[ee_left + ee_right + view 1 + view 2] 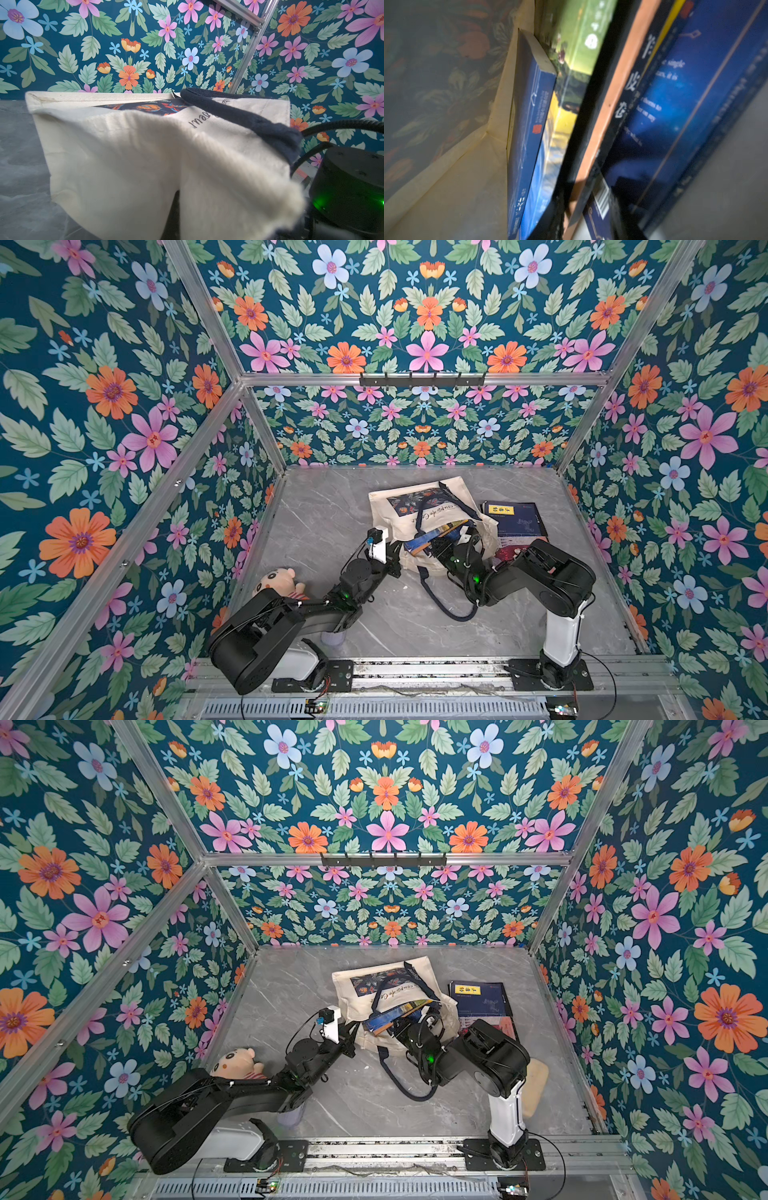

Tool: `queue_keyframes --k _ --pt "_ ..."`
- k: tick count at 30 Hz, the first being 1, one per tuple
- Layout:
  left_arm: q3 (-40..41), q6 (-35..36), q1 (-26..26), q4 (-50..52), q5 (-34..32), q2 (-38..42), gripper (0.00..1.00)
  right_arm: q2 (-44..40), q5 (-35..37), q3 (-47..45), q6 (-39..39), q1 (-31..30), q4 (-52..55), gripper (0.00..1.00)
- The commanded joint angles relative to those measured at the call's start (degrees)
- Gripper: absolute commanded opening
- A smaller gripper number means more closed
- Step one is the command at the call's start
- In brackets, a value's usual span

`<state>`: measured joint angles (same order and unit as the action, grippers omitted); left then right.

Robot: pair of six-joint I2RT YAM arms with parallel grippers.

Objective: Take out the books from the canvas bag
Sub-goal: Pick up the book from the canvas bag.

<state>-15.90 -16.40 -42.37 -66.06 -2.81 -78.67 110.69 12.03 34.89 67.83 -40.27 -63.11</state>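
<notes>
Both top views show two arms reaching away over the grey table [324, 514]. Nearest is a soft doll [277, 578], off to the side by the left arm. A little farther, a navy handle [440, 605] lies loose on the table.

Next, the left gripper [396, 561] is pinched tight on the lip of the canvas bag [390, 514]. I think this is to keep the mouth held up and open. The bag lies on its side with its mouth facing the arms.

The right gripper [441, 546] is poked into that mouth among the books [432, 536]. I cannot tell if its jaws are open or closed.

Seen from the right wrist, the books lean together on their edges. Their long sides run deep into the bag.

Farther off, a navy book [515, 519] lies flat beside the bag, already out.
</notes>
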Motion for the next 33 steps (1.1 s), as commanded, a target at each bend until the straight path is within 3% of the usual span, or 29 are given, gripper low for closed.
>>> queue_keyframes --k 1,8,13,17,20,24,33 --pt "-0.1 -0.2 0.1 -3.5 0.9 -0.2 0.0 0.2 2.9 1.4 -1.6 0.0 -3.7 0.38" --pt "-0.1 -0.3 0.0 -4.1 1.6 -0.6 0.0 2.1 2.7 6.0 -3.7 0.5 -3.1 0.36" --pt "0.0 -0.2 0.1 -4.4 1.9 -0.6 0.0 4.0 0.8 8.1 -3.9 0.8 -4.4 0.26" --pt "0.1 -0.4 0.0 -4.6 2.0 -0.7 0.0 2.9 0.6 8.0 -4.7 0.9 -3.5 0.11" --pt "0.1 -0.2 0.1 -4.7 1.8 -0.6 0.0 0.0 0.6 6.7 -4.9 0.9 -1.9 0.0" --pt "0.2 -0.4 0.1 -4.5 0.4 -0.5 0.0 -5.9 0.6 3.4 -4.0 0.3 2.3 0.0" --pt "-0.3 -0.8 0.0 -2.5 -2.4 -0.2 0.0 -24.7 2.9 -0.5 -0.3 -0.6 28.8 0.0"
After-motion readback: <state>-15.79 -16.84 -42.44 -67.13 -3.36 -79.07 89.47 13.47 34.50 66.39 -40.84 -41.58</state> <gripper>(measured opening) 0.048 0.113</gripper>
